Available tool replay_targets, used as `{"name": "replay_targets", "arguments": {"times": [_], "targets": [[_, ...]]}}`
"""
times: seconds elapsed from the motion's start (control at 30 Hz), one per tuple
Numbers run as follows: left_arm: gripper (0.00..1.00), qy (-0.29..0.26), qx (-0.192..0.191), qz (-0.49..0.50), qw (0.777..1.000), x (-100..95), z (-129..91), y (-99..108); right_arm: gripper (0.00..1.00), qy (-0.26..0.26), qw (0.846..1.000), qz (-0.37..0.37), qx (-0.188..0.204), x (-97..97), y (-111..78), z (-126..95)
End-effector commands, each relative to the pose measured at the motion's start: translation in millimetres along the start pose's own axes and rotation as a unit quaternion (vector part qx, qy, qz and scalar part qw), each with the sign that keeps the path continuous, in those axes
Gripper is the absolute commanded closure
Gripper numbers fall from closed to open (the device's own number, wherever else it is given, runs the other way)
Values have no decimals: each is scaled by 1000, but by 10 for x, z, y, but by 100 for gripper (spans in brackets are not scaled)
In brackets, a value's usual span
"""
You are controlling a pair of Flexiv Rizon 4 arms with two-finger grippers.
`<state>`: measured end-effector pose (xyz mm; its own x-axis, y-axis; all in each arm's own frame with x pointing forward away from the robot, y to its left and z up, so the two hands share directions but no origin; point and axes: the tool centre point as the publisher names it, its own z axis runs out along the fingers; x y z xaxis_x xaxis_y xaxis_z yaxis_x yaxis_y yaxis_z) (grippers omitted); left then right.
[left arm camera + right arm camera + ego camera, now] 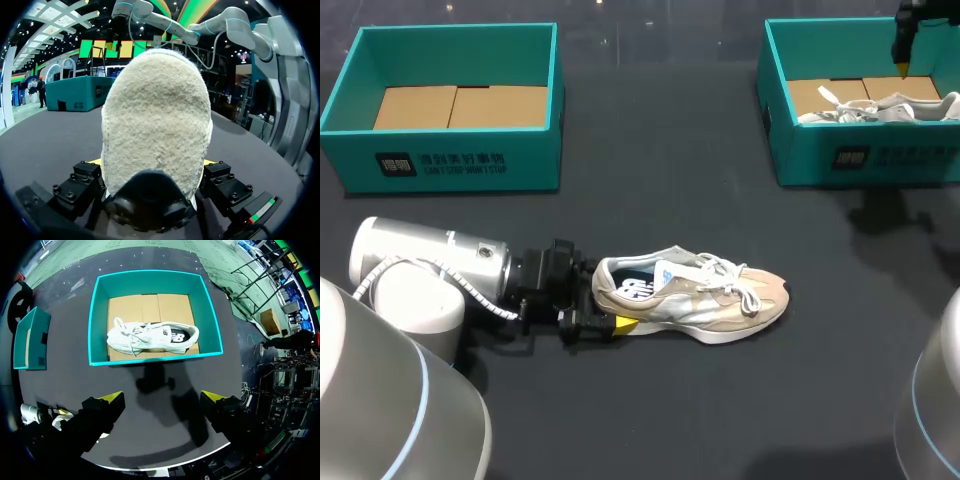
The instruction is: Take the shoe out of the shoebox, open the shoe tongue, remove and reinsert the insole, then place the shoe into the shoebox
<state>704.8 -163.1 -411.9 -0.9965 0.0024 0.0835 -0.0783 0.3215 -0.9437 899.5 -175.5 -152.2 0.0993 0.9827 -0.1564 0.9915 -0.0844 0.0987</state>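
Beige shoe (705, 300) rests sole-down on the table (670, 420), outside both boxes. Its long axis runs straight out ahead of the left gripper (600, 308): heel (155, 120) between the fingers, toe (775, 295) pointing directly away. The fingers flank the heel on both sides. Pad contact is hidden behind the heel, so clamped on it is likely, not certain.

Right gripper (162, 399) hangs well apart from the beige shoe, fingers spread and empty, above the table just in front of the far box (865, 160) holding a white shoe (150, 336). The left arm is much nearer.

Judgement: tongue and insole lie ahead of the left gripper, past the heel, so they call for the free right gripper. Empty box (450, 165) stands off to the left gripper's side, well apart.
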Motion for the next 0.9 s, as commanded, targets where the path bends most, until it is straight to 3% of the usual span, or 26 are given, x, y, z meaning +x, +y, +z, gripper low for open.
{"name": "replay_targets", "arguments": {"times": [0.03,0.2,0.6,0.8,0.9], "targets": [[100,-1,-1,0,1000,40,41,52,0,-20,1000,9,0,324,-312,-137],[100,-1,-1,0,1000,40,41,52,0,-21,1000,22,9,679,-691,-196],[100,-1,-1,0,1000,40,41,52,0,-17,1000,12,8,1762,-1552,-257],[100,-1,-1,0,1000,40,41,52,0,23,999,-16,18,2267,-1806,-209],[100,-1,-1,0,1000,40,41,52,0,27,999,-21,25,2315,-1817,-209]]}}
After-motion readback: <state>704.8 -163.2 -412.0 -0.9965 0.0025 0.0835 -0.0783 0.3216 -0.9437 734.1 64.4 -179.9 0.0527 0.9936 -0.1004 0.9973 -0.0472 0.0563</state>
